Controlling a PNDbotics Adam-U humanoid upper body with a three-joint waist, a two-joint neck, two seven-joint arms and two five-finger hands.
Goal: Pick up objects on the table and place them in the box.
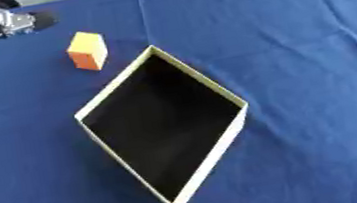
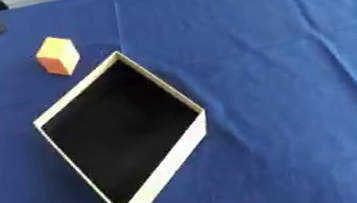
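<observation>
Blue cloth [image 1: 299, 55] is covering the whole table, creased in long folds. Sitting on it, turned corner-on like a diamond, is a shallow cream-walled box [image 1: 211, 160] with a black inside, and nothing is showing in it. An orange block [image 1: 87, 51] with a paler yellow top is standing on the cloth just beyond the box's far corner, a little to the left, apart from the wall. At the far left edge the left hand [image 1: 11, 22] is showing only as a black and silver shape above the cloth, well apart from the block; whether its fingers are straight or curled I cannot tell, and it is holding nothing visible. At the right edge of the right eye view a thin dark sliver is showing, too little to identify.
</observation>
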